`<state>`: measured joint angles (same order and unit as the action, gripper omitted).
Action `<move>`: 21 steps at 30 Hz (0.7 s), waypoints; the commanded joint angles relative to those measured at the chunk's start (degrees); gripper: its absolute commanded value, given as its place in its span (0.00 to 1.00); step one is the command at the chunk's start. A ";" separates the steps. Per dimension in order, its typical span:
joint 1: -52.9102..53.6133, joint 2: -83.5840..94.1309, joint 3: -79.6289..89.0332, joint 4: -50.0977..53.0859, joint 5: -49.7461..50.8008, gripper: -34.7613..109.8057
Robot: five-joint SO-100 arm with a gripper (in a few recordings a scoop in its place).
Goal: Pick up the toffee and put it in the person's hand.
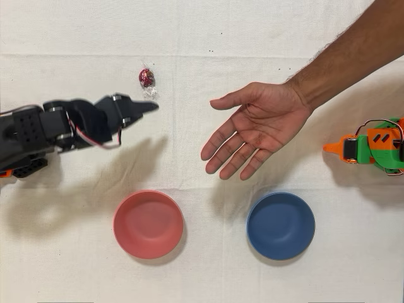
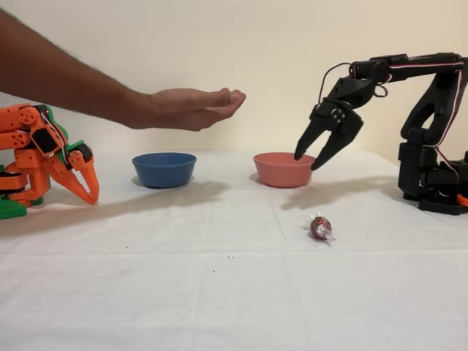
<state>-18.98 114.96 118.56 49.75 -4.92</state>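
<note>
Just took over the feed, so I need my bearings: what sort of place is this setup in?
Probably a lab or hobby bench for robot handover trials: a table under a white cloth against a bare wall, a black arm with its gripper open, and an idle orange arm.

Tiny magenta-red foil toffee [image 1: 146,77] [image 2: 320,227], clear twisted ends, lying on white cloth. Person's hand [image 1: 255,127] [image 2: 191,107] open, palm up, fingers spread, held above table, well apart.
</note>
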 commanded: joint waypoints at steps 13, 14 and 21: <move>-5.71 -6.15 -4.04 -2.55 0.53 0.43; -6.06 -6.42 -3.87 -2.90 0.62 0.44; -9.32 -9.23 -2.81 -5.62 1.05 0.44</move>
<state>-26.10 105.21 116.98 45.53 -3.78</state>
